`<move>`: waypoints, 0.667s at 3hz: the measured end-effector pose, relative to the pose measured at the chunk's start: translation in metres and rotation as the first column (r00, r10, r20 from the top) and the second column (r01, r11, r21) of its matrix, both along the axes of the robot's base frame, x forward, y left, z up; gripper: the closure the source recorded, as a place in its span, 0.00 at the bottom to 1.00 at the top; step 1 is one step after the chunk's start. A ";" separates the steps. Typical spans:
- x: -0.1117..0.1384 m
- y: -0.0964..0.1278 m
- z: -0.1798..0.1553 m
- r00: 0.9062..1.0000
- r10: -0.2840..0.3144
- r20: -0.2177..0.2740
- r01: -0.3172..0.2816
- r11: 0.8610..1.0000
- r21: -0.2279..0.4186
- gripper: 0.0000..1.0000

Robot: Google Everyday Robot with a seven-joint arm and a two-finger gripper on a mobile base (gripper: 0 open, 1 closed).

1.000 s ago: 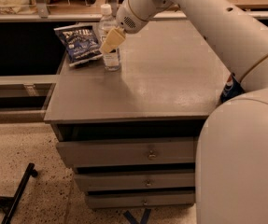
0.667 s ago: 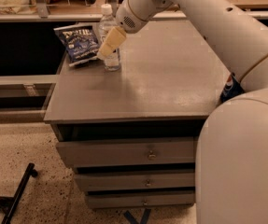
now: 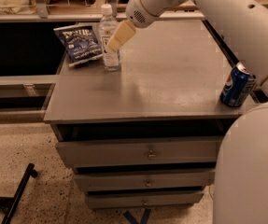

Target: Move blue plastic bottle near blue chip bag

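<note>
From my end, the bottle (image 3: pixel 106 26) stood upright at the back left of the table (image 3: pixel 171 73), just to the right of the chip bag (image 3: pixel 80 43), which stood propped up. The gripper (image 3: pixel 113 42) sat right up against the bottle's front, covering part of its middle. It was open, not clamped on. A soda can (image 3: pixel 236 85) stood well apart at the table's right edge.

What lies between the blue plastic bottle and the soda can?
Only bare table, in the camera view. The gripper is at the blue plastic bottle; the soda can stands apart.
</note>
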State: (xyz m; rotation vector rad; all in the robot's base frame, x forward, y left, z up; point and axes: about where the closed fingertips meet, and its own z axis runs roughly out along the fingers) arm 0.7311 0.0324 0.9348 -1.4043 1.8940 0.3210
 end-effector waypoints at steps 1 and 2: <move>-0.005 -0.020 0.021 0.998 -0.043 0.053 0.043 0.999 -0.003 0.00; -0.005 -0.020 0.023 0.997 -0.044 0.056 0.044 0.999 -0.002 0.00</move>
